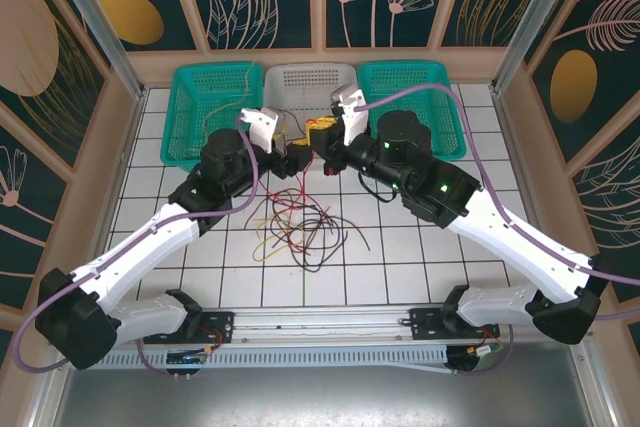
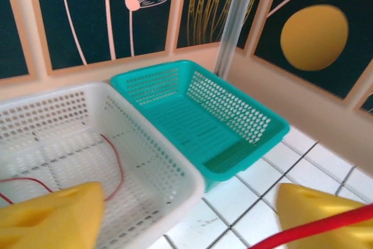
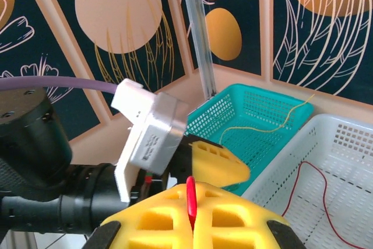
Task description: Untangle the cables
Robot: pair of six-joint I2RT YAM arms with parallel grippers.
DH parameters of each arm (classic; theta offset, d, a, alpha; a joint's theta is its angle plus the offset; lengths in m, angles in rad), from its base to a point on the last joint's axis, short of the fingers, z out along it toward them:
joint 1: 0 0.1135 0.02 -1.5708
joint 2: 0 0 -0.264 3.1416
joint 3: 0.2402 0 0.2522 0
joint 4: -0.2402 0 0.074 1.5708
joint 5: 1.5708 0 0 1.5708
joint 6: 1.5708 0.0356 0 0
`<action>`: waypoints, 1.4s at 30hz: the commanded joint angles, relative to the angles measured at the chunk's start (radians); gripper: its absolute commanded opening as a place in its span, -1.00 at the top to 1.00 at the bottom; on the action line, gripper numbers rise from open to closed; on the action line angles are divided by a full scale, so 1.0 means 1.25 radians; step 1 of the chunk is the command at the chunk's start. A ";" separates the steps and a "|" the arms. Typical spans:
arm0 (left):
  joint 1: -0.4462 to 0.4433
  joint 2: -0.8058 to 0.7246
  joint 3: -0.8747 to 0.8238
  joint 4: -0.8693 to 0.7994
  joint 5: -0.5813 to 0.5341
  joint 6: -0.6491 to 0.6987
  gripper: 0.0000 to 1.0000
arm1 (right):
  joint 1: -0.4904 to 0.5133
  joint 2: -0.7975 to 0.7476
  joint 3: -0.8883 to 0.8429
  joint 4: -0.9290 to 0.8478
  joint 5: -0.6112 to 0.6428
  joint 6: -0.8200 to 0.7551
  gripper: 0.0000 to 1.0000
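Now right tool clamped on red cable; left tool apart, beside it.

The left arm and right arm each have smooth white link shells set between rounded black joints. Small green lights glow on the black sections. 1 thick lilac cable loops along each arm. Each wrist carries a boxy white housing. The fingers are bright yellow, and the right arm's have lattice cut-outs.
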 commanded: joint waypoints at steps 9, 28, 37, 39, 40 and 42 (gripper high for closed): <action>0.003 -0.075 0.021 0.078 -0.214 0.081 1.00 | -0.016 -0.061 -0.098 -0.021 0.044 0.019 1.00; 0.003 -0.138 -0.034 0.152 -0.154 -0.265 1.00 | 0.096 -0.106 -0.325 0.111 0.225 0.418 -0.49; 0.003 -0.192 -0.088 0.191 -0.192 -0.391 1.00 | 0.124 -0.069 -0.330 0.139 0.301 0.506 -0.31; 0.003 -0.205 -0.097 0.188 -0.223 -0.409 1.00 | 0.125 -0.063 -0.326 0.121 0.319 0.512 -0.14; 0.003 -0.210 -0.099 0.188 -0.233 -0.417 1.00 | 0.124 -0.059 -0.324 0.112 0.322 0.515 -0.09; 0.004 -0.216 -0.106 0.194 -0.244 -0.426 1.00 | 0.127 -0.050 -0.323 0.102 0.318 0.511 -0.06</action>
